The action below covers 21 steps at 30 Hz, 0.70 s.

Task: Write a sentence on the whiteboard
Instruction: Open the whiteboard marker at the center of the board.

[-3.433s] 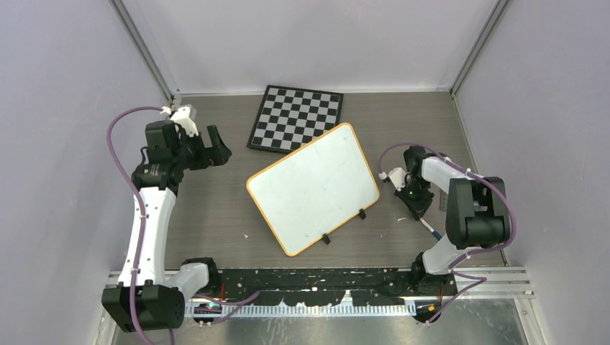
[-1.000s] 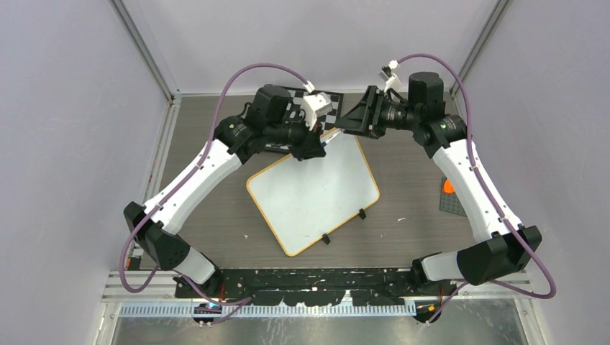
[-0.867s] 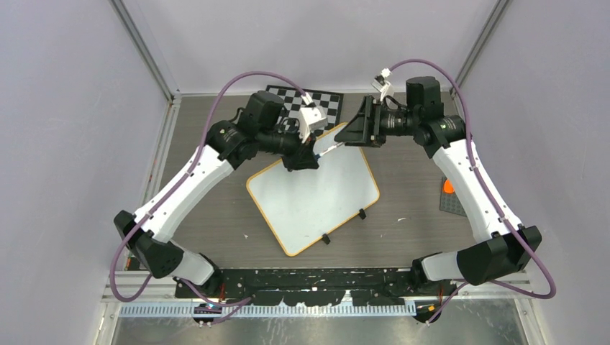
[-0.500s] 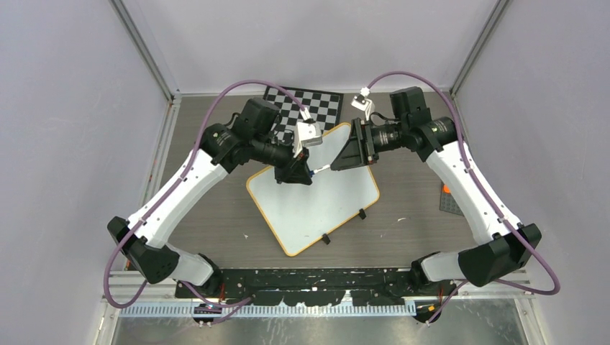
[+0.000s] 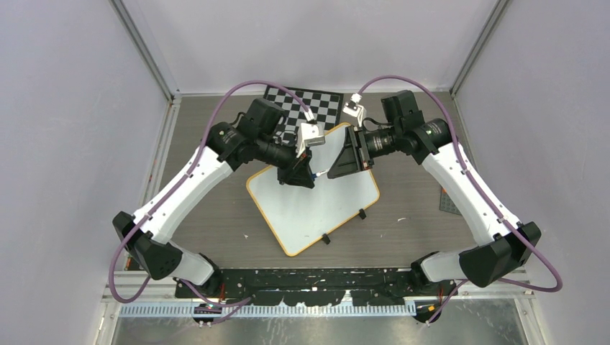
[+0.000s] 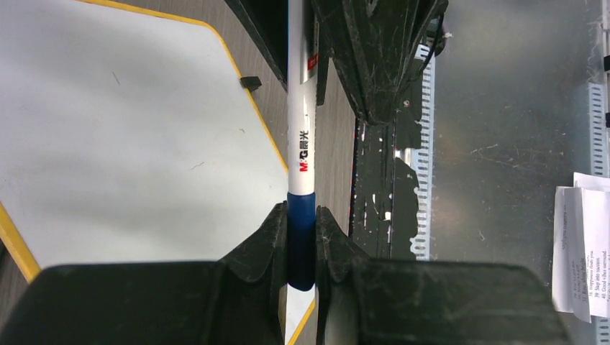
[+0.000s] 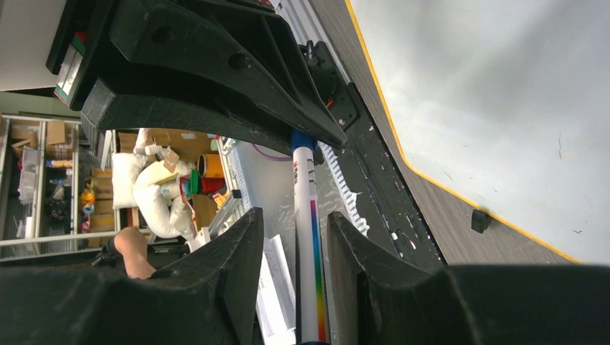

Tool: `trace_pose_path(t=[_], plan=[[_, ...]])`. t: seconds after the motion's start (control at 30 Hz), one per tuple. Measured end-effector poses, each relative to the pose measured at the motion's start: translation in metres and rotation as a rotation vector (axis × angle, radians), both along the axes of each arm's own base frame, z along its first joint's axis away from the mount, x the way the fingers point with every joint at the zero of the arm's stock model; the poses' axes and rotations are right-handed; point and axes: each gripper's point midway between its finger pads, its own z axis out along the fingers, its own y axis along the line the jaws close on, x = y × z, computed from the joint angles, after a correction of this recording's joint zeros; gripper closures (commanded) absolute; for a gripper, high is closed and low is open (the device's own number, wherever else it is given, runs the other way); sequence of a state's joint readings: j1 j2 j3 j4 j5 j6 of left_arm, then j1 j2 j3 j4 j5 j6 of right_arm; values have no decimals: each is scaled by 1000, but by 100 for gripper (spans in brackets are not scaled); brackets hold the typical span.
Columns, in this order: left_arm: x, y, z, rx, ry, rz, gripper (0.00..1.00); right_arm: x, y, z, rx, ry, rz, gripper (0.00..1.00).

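One table [image 5: 410,215] carries everything. The whiteboard [image 5: 316,208] lies flat at its middle, turned askew, with its far corner just beside the chessboard [image 5: 324,104] at the far edge. No sentence shows on its white face.

The left arm [image 5: 180,194] and right arm [image 5: 467,194] both reach in from their own sides and meet above the far half of the board, about equally near to it.

The left gripper [image 6: 301,215] is clamped tight on the marker [image 6: 301,144], pinching it at the blue cap [image 6: 301,244]. The right gripper [image 7: 296,215] faces it from the other side with its jaws set around the white barrel. In the right wrist view a gap shows between one finger and the barrel, so the jaws straddle the marker and do not look clamped on it.

The coming move turns on the marker's long axis. It runs straight from one gripper to the other, across the table from left to right and about level above the board. The cap end is in the left fingers [image 6: 273,230], and the barrel points into the right ones. The writing tip is hidden under the cap.

With the hands set nose to nose on one line, the step in hand looks like uncapping. The right jaws would close on the barrel, and the two arms would then draw apart along that same axis. A pull off that line could bend or twist the marker out of the grip. The right gripper would then have the bare tip to take down onto the board directly beneath.
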State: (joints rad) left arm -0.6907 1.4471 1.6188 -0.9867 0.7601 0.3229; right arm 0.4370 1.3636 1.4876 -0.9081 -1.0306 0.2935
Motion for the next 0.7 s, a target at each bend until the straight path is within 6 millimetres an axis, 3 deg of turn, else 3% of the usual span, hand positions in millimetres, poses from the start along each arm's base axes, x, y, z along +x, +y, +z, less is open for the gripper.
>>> trace_pose_path(t=[0.33, 0.7], plan=[[-6, -2, -3, -1, 29, -31, 100, -5, 2, -1, -4, -2, 20, 69], [-15, 2, -3, 23, 5, -84, 100, -29, 0, -14, -48, -10, 111, 68]])
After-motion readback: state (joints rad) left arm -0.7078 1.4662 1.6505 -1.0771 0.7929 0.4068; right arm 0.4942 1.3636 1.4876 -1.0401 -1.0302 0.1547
